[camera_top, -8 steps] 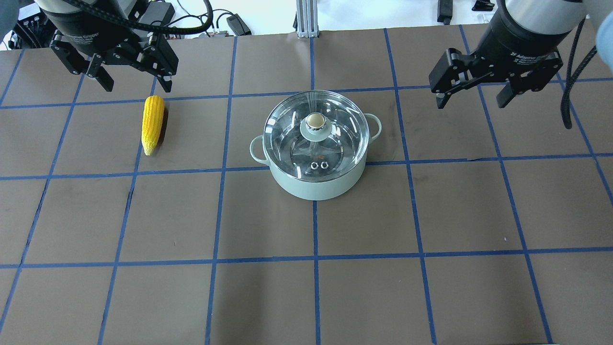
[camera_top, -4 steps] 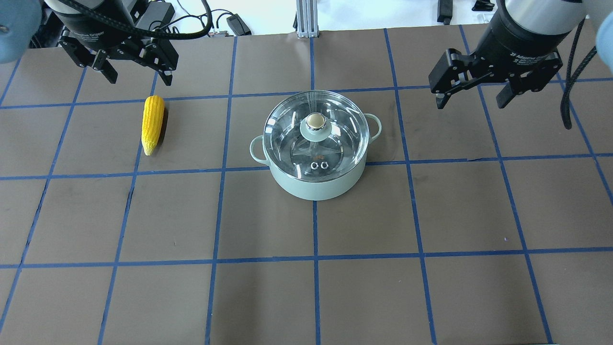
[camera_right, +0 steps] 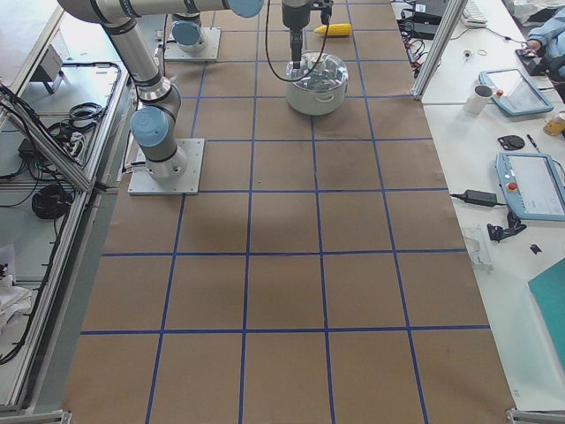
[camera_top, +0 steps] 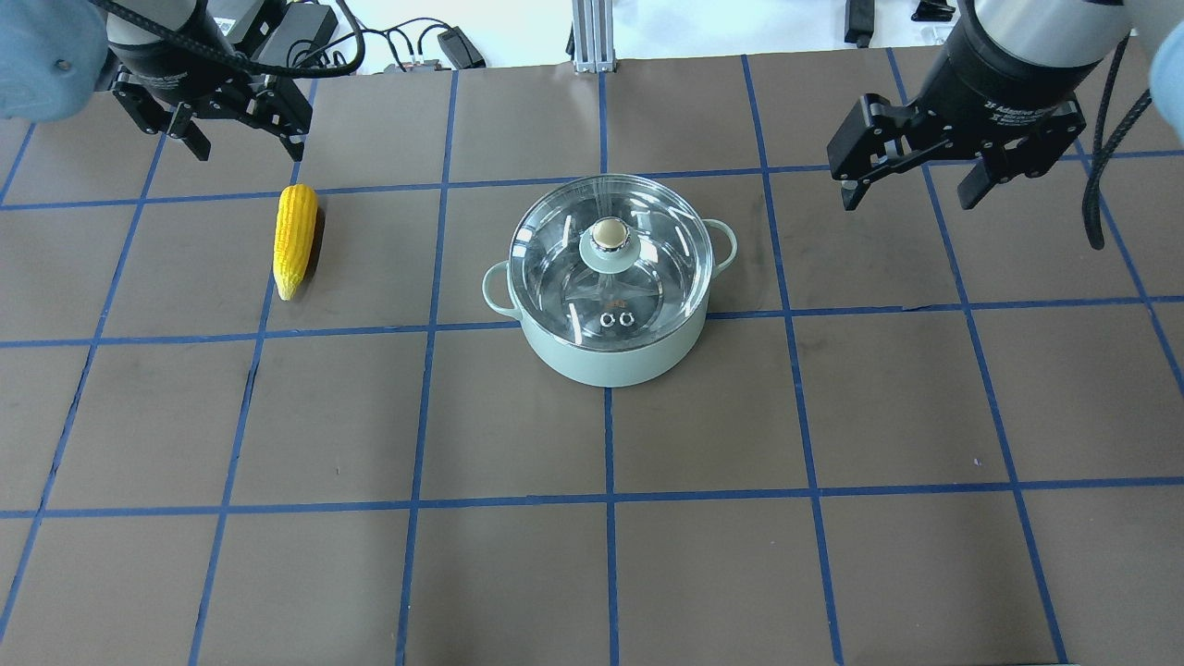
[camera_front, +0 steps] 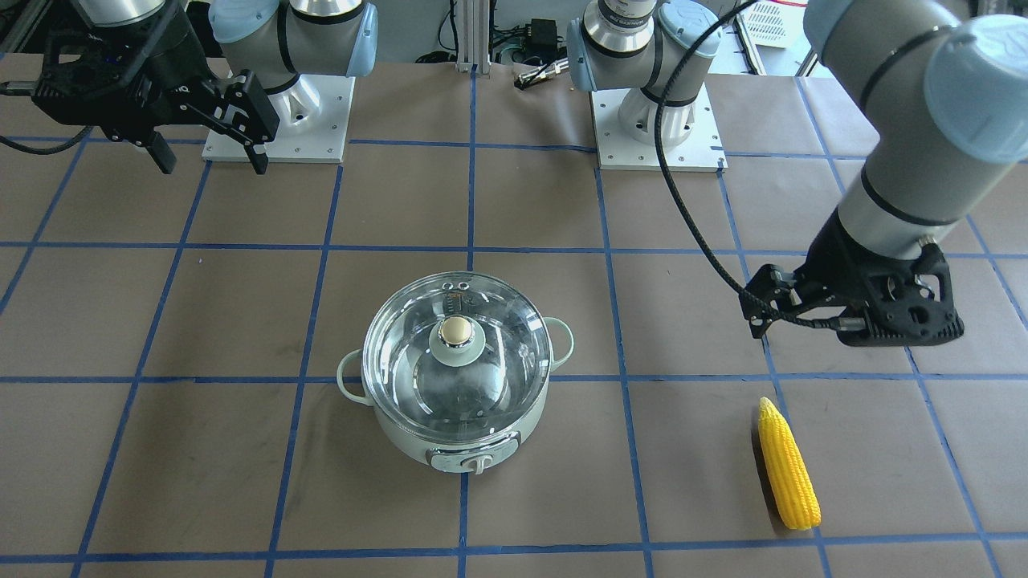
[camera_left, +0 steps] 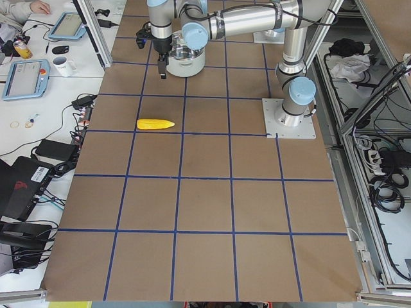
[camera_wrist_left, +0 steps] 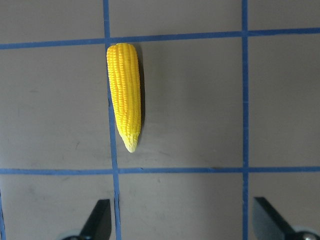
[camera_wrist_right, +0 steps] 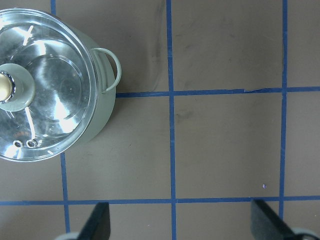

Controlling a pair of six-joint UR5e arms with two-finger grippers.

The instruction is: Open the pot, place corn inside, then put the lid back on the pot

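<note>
left hand (camera_top: 248,148) wide open, holding nothing, 11 o'clock of corn (camera_top: 294,239) | right hand (camera_top: 911,194) wide open, holding nothing, 2 o'clock of pot (camera_top: 610,363) | lid (camera_top: 652,277) on pot

You are in a robot lab: robot arms (camera_front: 891,160) bolted to a tabletop (camera_top: 703,573) with blue tape (camera_top: 277,506), cables (camera_right: 44,199) and control tablets (camera_right: 530,181) nearby.

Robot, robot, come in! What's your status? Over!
Left claw, right claw open, empty. Lid on pot. Corn lying on table near left claw. Nothing between corn and pot.
</note>
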